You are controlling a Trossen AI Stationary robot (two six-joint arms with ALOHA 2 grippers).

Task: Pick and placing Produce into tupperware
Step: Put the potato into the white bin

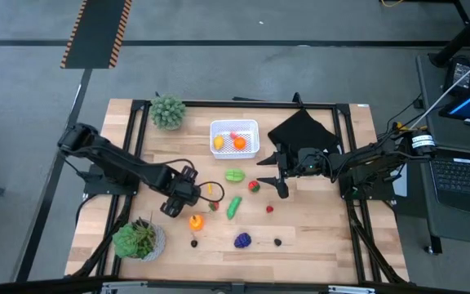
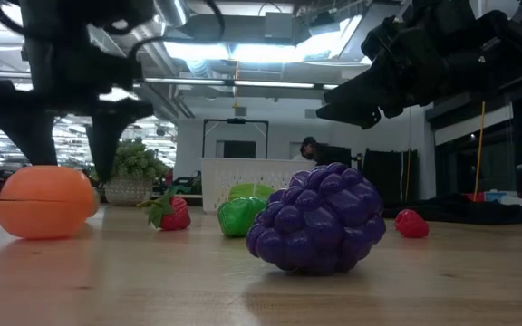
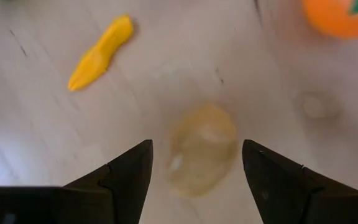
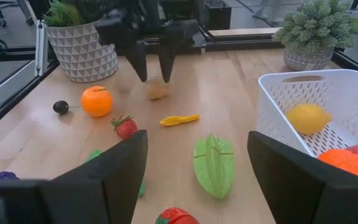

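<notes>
My left gripper (image 3: 196, 147) is open, pointing down, one finger on each side of a pale beige toy piece (image 3: 204, 134) that lies on the table; I see gaps on both sides. An orange (image 1: 196, 220) and a yellow-orange piece (image 3: 101, 53) lie close by. My right gripper (image 4: 197, 149) is open and hovers near the green starfruit (image 4: 214, 165) and a red tomato (image 1: 254, 185). The white tub (image 1: 233, 137) holds a lemon (image 4: 307, 117), an orange piece (image 4: 347, 163) and a red piece. Purple grapes (image 2: 320, 222), a strawberry (image 2: 172, 213) and a green piece (image 1: 233, 206) rest on the table.
Two potted plants stand at the far left (image 1: 168, 110) and near left (image 1: 139, 239) of the table. A black folded cloth (image 1: 300, 131) lies to the right of the tub. Small dark pieces (image 1: 194, 242) (image 1: 277, 241) and a small red one (image 1: 269, 209) sit near the table's near edge.
</notes>
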